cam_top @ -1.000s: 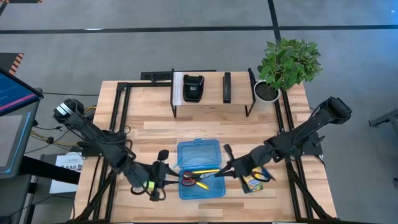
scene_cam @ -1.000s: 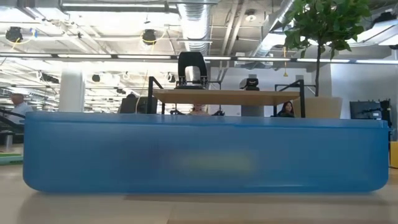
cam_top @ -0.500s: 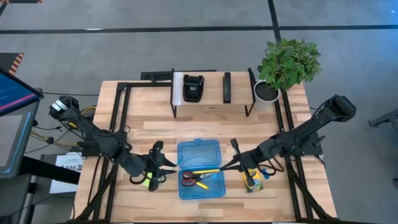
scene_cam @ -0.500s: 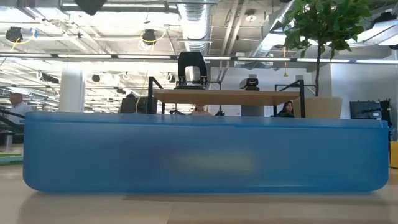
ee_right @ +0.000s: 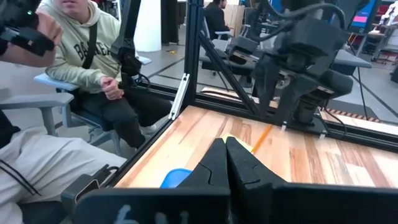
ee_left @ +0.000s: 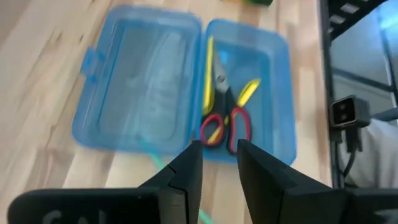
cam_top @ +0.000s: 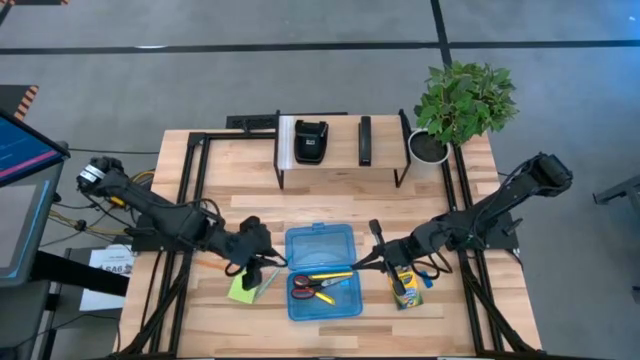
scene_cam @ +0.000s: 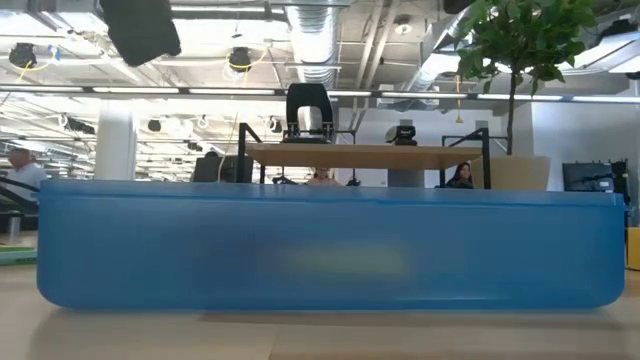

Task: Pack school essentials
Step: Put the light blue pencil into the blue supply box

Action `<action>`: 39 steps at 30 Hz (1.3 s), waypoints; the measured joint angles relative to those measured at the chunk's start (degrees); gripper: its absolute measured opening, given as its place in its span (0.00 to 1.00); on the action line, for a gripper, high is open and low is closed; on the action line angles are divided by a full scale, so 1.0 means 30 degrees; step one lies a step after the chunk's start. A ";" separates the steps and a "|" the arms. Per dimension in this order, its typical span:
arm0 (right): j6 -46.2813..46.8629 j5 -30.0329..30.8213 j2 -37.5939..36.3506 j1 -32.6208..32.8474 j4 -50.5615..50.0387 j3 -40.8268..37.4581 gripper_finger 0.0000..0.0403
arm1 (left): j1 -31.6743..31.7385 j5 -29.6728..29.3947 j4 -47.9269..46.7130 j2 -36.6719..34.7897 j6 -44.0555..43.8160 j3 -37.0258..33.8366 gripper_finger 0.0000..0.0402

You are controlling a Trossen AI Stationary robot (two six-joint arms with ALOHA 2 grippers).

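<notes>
The blue box point(cam_top: 322, 271) lies open in the middle of the worktop point(cam_top: 250, 210), its tray half nearest the front edge. In the tray sit the scissors point(cam_top: 312, 287) and yellow pencils point(cam_top: 329, 276).

Just left of the box lies the green pad point(cam_top: 243, 288), with a pencil or two beside it. The left hand point(cam_top: 262, 264) hovers right over that spot, between pad and box, its fingers point(ee_left: 186, 174) a little apart with nothing clearly between them. From it the tray lies to the right, a short sideways carry.

Just right of the box lies the crayon box point(cam_top: 404, 286), its long axis roughly front to back. The right hand point(cam_top: 370, 262) hangs at the box's right edge, fingers pressed together and empty, with the crayons just to the right of its fingertips.

So the left arm is nearer the pad and the right nearer the crayons. I cannot make out the eraser.
</notes>
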 joint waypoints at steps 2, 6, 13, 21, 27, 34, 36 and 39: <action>0.0000 0.0000 0.0000 0.0000 -0.0009 0.0000 0.00 | 0.0430 0.0743 -0.1127 0.0000 -0.0436 0.0260 0.22; 0.0008 0.0007 0.0000 -0.0079 -0.0008 0.0000 0.00 | 0.1428 0.1959 -0.4141 0.0000 -0.1274 0.1138 0.22; -0.0007 0.0051 0.0002 -0.0272 -0.0018 0.0000 0.00 | 0.1842 0.2811 -0.6082 0.0459 -0.1820 0.1485 0.22; 0.0146 0.0059 0.0007 -0.0632 -0.0143 0.0007 0.00 | 0.1828 0.5357 -0.6331 0.3899 -0.1936 0.1478 0.22; 0.0197 0.0058 0.0007 -0.0350 -0.0265 0.0007 0.00 | 0.1580 0.6127 -0.5582 0.5535 -0.1647 0.1471 0.22; 0.0321 0.0058 -0.0255 -0.0229 -0.1561 0.0015 0.00 | 0.1563 0.5160 -0.3099 0.6455 -0.2140 0.1471 0.22; 0.0912 0.0184 -0.0832 -0.0047 -0.2498 0.0015 0.00 | 0.1566 0.5245 -0.2722 0.6611 -0.1909 0.1471 0.22; 0.1712 0.0732 -0.1559 0.0327 -0.3949 0.0022 0.00 | 0.1558 0.5046 -0.2690 0.6586 -0.1593 0.1471 0.22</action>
